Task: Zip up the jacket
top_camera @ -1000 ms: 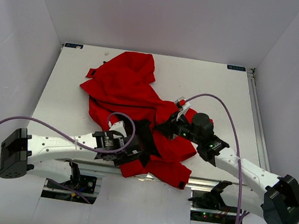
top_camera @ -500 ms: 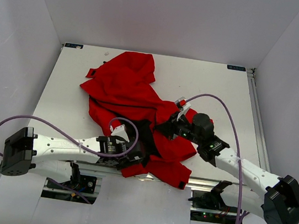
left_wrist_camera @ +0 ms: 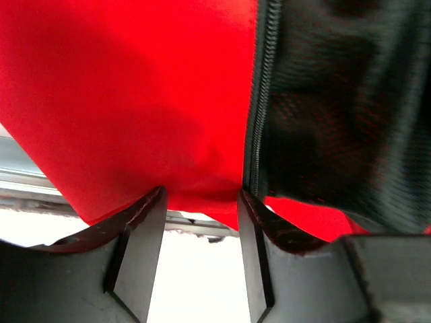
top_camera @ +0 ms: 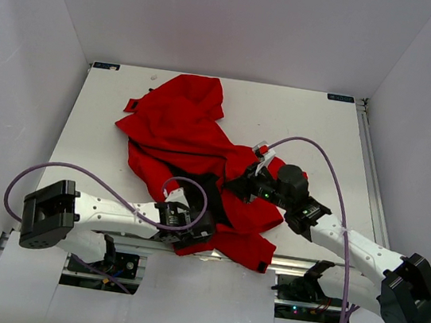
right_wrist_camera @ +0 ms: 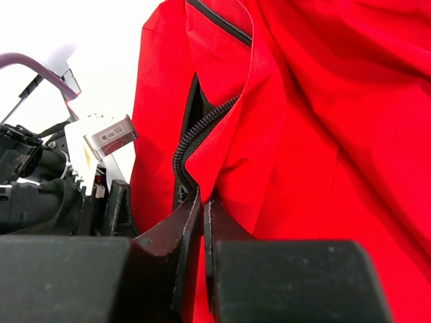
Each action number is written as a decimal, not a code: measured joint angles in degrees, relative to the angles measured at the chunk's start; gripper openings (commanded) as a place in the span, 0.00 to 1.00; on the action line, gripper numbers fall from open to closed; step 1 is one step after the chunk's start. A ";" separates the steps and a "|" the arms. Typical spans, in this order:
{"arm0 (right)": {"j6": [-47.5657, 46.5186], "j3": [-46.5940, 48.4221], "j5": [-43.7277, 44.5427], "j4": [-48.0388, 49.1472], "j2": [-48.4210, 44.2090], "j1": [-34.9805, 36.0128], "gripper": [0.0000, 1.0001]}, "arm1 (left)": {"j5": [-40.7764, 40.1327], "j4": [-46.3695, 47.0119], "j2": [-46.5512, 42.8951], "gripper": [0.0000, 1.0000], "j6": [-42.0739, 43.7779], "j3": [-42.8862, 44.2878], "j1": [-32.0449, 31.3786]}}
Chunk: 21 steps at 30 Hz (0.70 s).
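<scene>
The red jacket (top_camera: 180,124) lies crumpled from the far edge of the table to its near edge, with black lining (top_camera: 210,189) showing at the front opening. My left gripper (top_camera: 194,227) is open at the jacket's lower hem. In the left wrist view red fabric (left_wrist_camera: 135,101) fills the space just above its fingertips (left_wrist_camera: 143,222), with the dark zipper (left_wrist_camera: 261,101) and black lining (left_wrist_camera: 337,108) to the right. My right gripper (right_wrist_camera: 202,198) is shut on the jacket's front edge, just below the curling zipper teeth (right_wrist_camera: 202,128).
The white table (top_camera: 316,127) is enclosed by white walls. A metal frame rail (top_camera: 132,242) runs along its near edge beneath the hem. Purple cables (top_camera: 333,178) loop over both arms. The left arm's wrist (right_wrist_camera: 101,138) sits close to the left of my right gripper.
The left arm has swung round and slid its gripper right and toward the near edge, up to the jacket's hem. The right arm and the jacket have stayed put.
</scene>
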 measured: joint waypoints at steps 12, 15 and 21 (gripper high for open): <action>-0.07 -0.06 0.33 0.00 -0.01 0.00 0.08 | -0.63 1.95 -2.17 0.36 -1.38 -2.94 -0.35; -0.07 -0.25 0.35 0.02 -0.03 0.00 0.08 | -1.28 2.01 -2.83 0.52 -1.26 -3.10 -0.60; -0.08 -0.70 0.44 0.00 -0.04 0.00 0.08 | -2.38 1.75 -2.38 0.59 -1.63 -2.70 -1.96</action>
